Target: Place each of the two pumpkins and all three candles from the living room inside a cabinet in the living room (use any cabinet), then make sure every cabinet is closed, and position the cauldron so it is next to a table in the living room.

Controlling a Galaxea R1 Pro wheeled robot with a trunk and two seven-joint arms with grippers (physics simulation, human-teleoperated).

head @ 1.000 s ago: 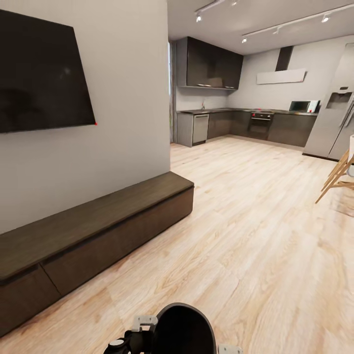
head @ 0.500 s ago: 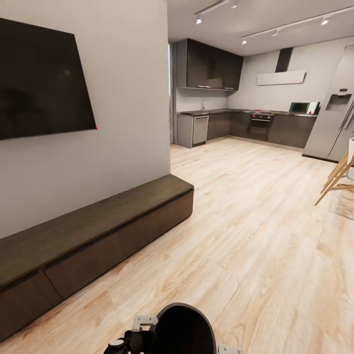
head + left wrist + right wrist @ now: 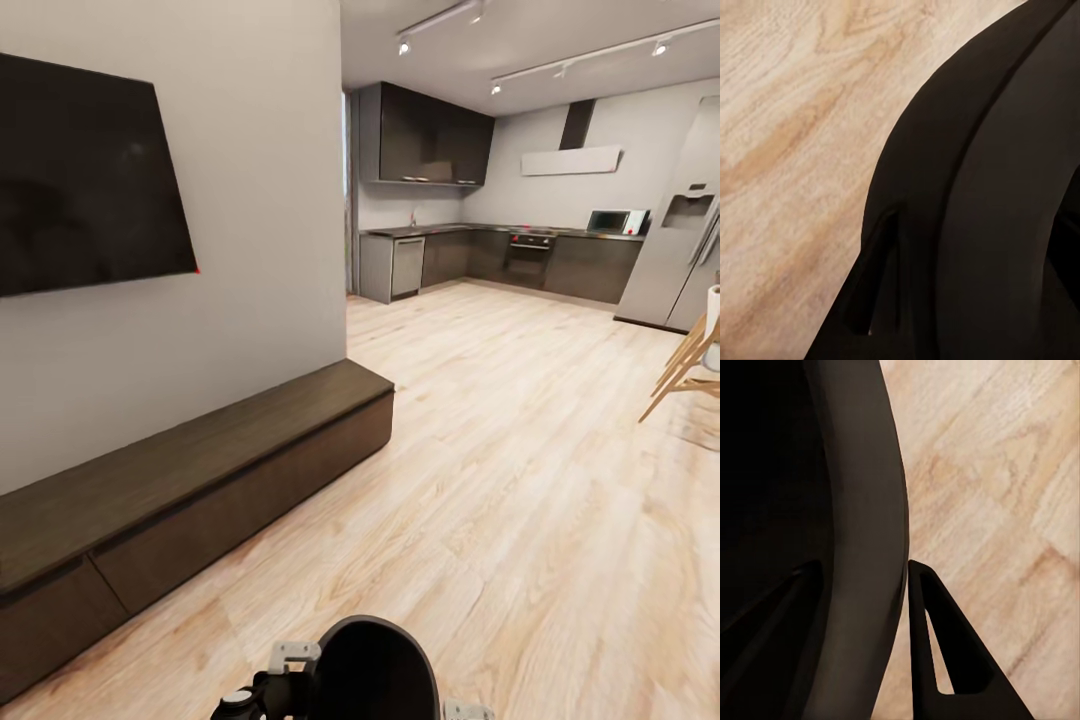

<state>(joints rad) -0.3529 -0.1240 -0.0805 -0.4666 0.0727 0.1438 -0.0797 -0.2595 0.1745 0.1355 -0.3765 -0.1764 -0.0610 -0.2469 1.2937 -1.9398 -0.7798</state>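
Observation:
The black cauldron (image 3: pixel 375 672) hangs at the bottom middle of the head view, held between both arms just above the wooden floor. My left gripper (image 3: pixel 971 217) straddles its curved wall (image 3: pixel 945 187), with one finger (image 3: pixel 874 281) outside it. My right gripper (image 3: pixel 859 570) clamps the rim (image 3: pixel 866 510), one finger (image 3: pixel 934 645) outside and the other in the dark inside. The long dark-brown cabinet (image 3: pixel 200 470) runs along the left wall, both drawer fronts shut. Pumpkins, candles and the grey table are out of view.
A black TV (image 3: pixel 85 175) hangs on the wall above the cabinet. Light wood floor (image 3: pixel 520 480) stretches ahead to a dark kitchen (image 3: pixel 480 250) with a fridge (image 3: pixel 680 230). Slanted light wooden legs (image 3: pixel 685 365) stick in at the right edge.
The whole head view has shifted: the TV and cabinet sit slightly lower in the picture, so the camera moved. The cauldron stays in the same place between the grippers.

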